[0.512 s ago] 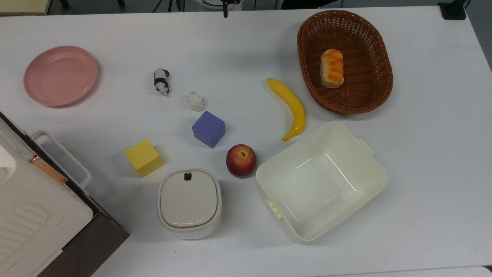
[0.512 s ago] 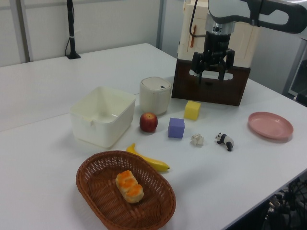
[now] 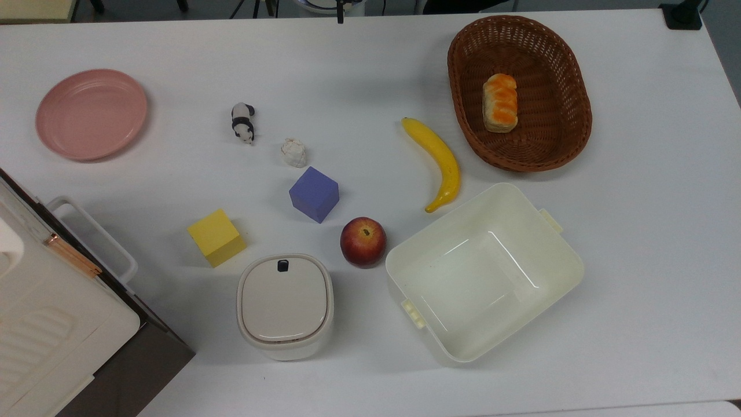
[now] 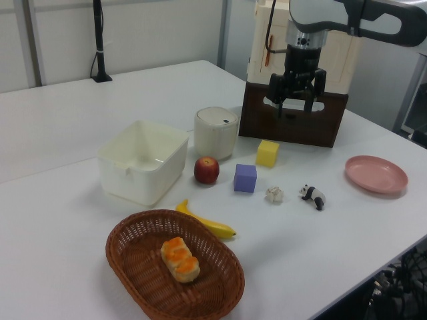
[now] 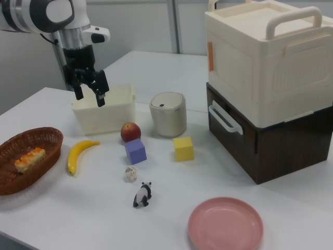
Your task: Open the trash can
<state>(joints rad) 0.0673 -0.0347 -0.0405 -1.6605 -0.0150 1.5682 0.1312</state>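
While your arm barely shifted from half a second earlier, the claw (image 4: 297, 95) hung with fingers spread, empty, high above the worktop (image 3: 370, 69), so nothing was yet opened. The trash can (image 3: 285, 306), off-white with its beige-grey lid shut, stood at the top view's near edge, left of the apple (image 3: 363, 241).

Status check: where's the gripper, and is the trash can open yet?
Gripper open, empty, high above table. Trash can lid shut, untouched. Apple and yellow cube close beside it.
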